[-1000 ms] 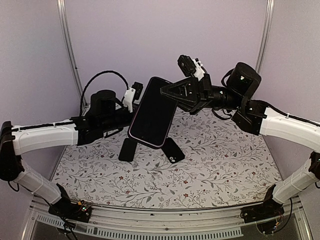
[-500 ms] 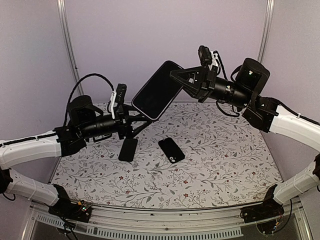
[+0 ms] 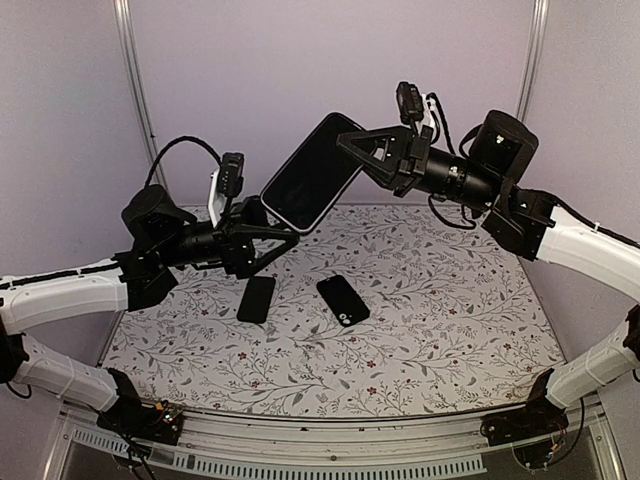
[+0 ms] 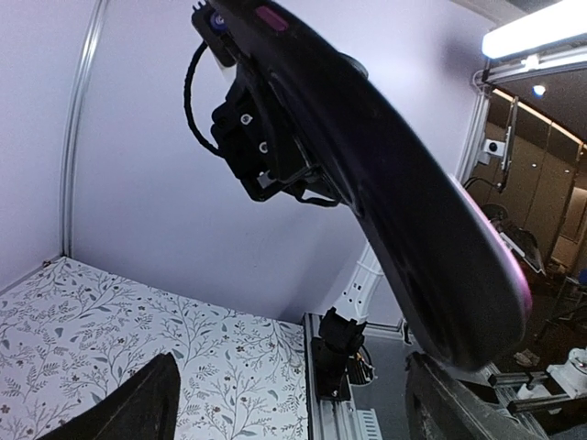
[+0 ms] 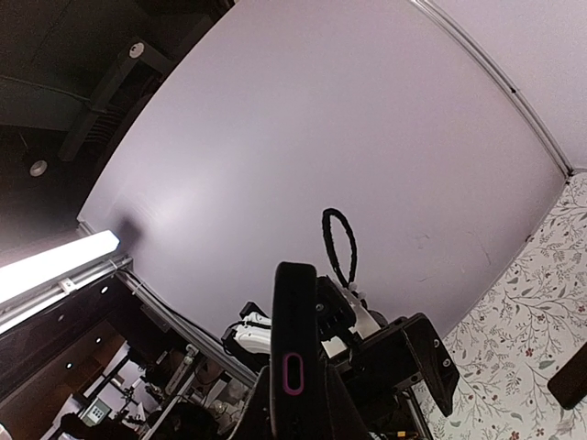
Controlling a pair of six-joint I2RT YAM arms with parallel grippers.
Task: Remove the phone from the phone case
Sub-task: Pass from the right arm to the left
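Note:
The phone (image 3: 312,185), dark screen facing the camera, sits in its black phone case (image 5: 292,330) with a pink-ringed side button. It hangs tilted high above the table. My right gripper (image 3: 348,150) is shut on its upper right edge; in the right wrist view the fingers (image 5: 266,412) press both faces of the case, one on each side. My left gripper (image 3: 280,255) is open, below and left of the phone, apart from it. In the left wrist view the phone (image 4: 404,211) arches over my spread left gripper (image 4: 293,412), with nothing between the fingers.
Two flat black items lie on the flowered table (image 3: 430,330): one (image 3: 256,298) under my left gripper, another with a small round hole (image 3: 343,300) near its lower end. Purple walls and metal posts (image 3: 135,90) close the back.
The left gripper opened, came off the phone and drew back to the left. The right gripper lifted the phone up and to the right.

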